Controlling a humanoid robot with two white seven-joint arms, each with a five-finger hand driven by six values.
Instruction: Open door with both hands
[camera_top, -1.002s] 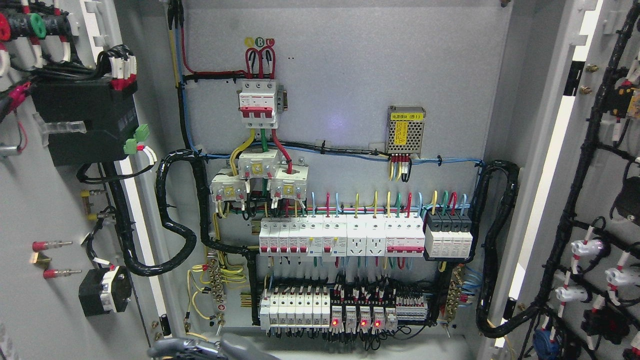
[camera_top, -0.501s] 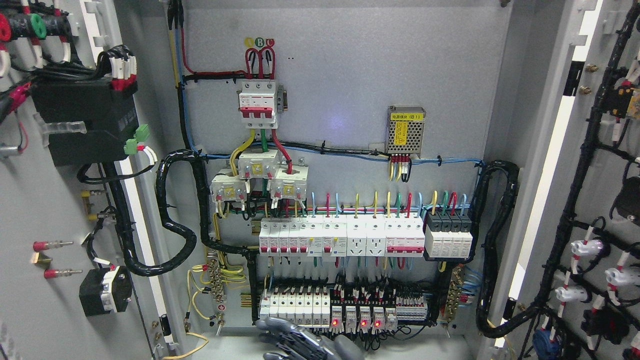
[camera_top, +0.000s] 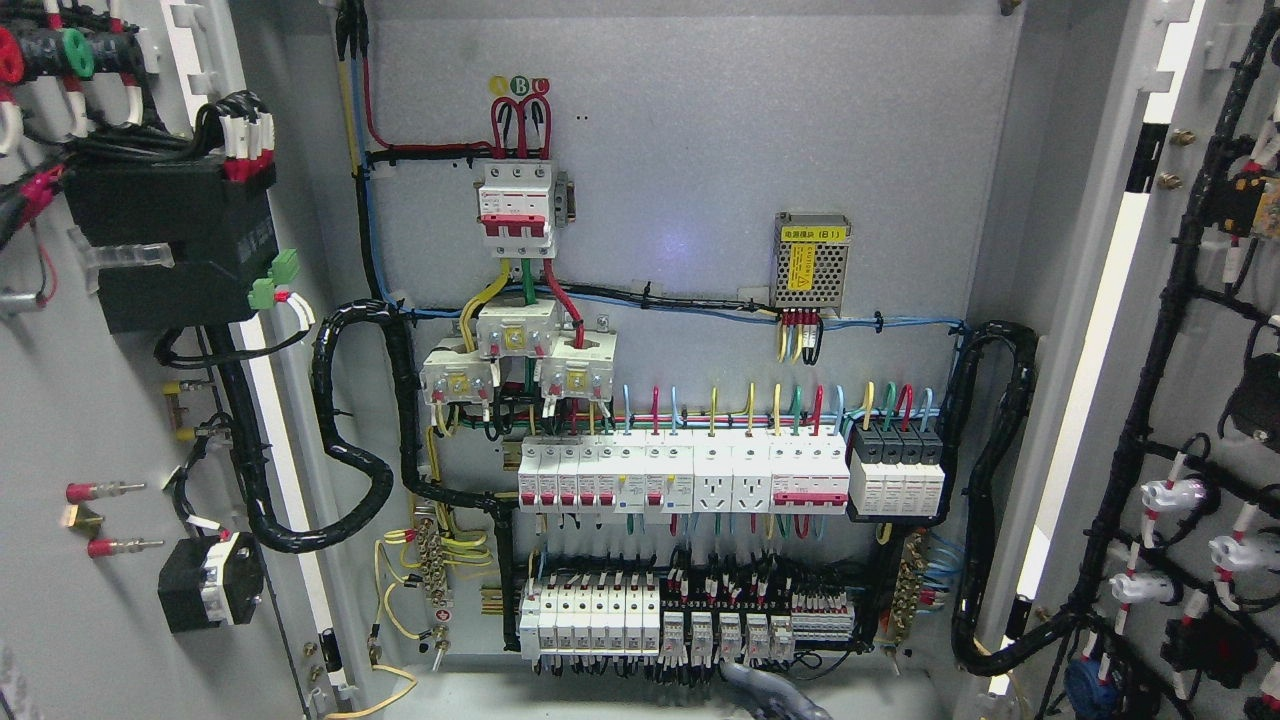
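Both doors stand swung fully outward, left door (camera_top: 70, 420) and right door (camera_top: 1190, 300), exposing the breaker panel (camera_top: 680, 480). A hand (camera_top: 775, 690) shows at the cabinet's bottom edge; its state cannot be told.

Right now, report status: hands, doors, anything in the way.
Part of a hand at bottom edge, side unclear. Left door and right door both stand wide open. Nothing in the way of the breaker panel.
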